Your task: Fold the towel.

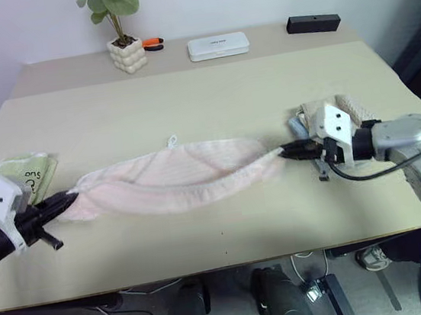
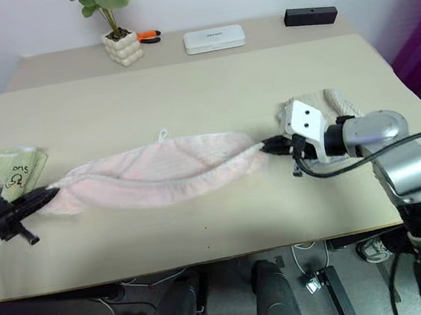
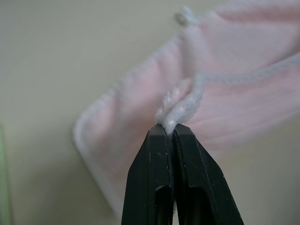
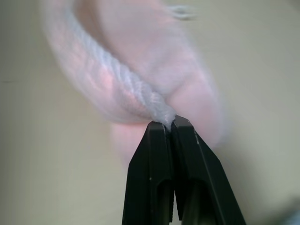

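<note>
The pale pink towel (image 1: 178,177) lies stretched in a long band across the beige table (image 1: 188,99), sagging toward the front edge in its middle. At its left end, my left gripper (image 1: 71,195) is shut on a corner; the left wrist view shows the white hem (image 3: 180,105) pinched between the black fingers (image 3: 154,178). My right gripper (image 1: 285,150) is shut on the opposite end, and the right wrist view shows the twisted hem (image 4: 136,86) clamped at the fingers (image 4: 154,173). A small white loop (image 1: 171,140) sticks out at the towel's far edge.
A light green towel (image 1: 24,174) lies at the table's left edge, behind my left gripper. A beige knitted cloth (image 1: 339,111) lies behind my right wrist. At the back stand a potted plant (image 1: 125,49), a white box (image 1: 217,46) and a black box (image 1: 312,23).
</note>
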You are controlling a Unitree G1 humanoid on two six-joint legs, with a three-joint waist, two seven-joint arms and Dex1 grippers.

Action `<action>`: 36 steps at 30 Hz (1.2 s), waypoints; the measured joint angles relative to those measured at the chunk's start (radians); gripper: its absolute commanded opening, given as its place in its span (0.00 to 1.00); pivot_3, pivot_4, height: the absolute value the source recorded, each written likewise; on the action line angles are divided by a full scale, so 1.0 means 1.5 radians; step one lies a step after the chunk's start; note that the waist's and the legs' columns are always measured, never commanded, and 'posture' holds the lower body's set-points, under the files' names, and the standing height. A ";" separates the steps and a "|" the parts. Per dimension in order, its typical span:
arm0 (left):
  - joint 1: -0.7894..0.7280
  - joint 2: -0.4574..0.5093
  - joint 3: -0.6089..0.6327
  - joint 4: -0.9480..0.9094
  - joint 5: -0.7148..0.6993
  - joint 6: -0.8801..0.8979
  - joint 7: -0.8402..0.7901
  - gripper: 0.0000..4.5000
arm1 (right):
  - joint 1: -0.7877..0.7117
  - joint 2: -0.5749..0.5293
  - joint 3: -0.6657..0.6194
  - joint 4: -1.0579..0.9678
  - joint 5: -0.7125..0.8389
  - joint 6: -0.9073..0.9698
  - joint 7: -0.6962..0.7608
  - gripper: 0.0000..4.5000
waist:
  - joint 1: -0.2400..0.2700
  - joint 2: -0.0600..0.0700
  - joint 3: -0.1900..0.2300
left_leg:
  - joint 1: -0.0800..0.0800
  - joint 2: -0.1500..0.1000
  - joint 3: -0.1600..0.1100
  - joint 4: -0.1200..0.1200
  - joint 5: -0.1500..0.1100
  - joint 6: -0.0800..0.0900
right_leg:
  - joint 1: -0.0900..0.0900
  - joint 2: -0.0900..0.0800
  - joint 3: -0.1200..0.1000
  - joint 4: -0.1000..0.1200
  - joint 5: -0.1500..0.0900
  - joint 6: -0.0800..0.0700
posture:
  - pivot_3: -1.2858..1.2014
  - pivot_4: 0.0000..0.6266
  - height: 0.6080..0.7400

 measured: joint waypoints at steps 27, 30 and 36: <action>-0.396 -0.076 -0.131 0.347 0.120 -0.193 0.169 0.00 | -0.303 0.123 0.031 0.473 -0.174 -0.275 -0.117 0.01 | -0.007 -0.002 0.003 | -0.002 -0.001 -0.001 0.000 0.003 -0.004 | -0.003 0.000 0.000 0.001 0.004 0.002 | 0.52 0.24 1.00; -0.541 -0.069 -0.120 0.397 0.139 -0.262 0.247 0.00 | -0.420 0.119 0.003 0.501 -0.181 -0.319 -0.175 0.01 | -0.011 -0.002 0.002 | -0.002 -0.001 -0.001 -0.001 0.003 -0.004 | -0.003 0.000 0.000 0.001 0.004 0.002 | 0.52 0.24 1.00; -0.585 -0.037 -0.109 0.433 0.136 -0.321 0.249 0.00 | -0.428 0.101 -0.019 0.434 -0.147 -0.318 -0.149 0.01 | -0.022 -0.002 0.001 | -0.003 0.000 0.005 -0.003 0.001 -0.003 | -0.004 -0.001 0.000 -0.001 0.005 0.003 | 0.52 0.24 1.00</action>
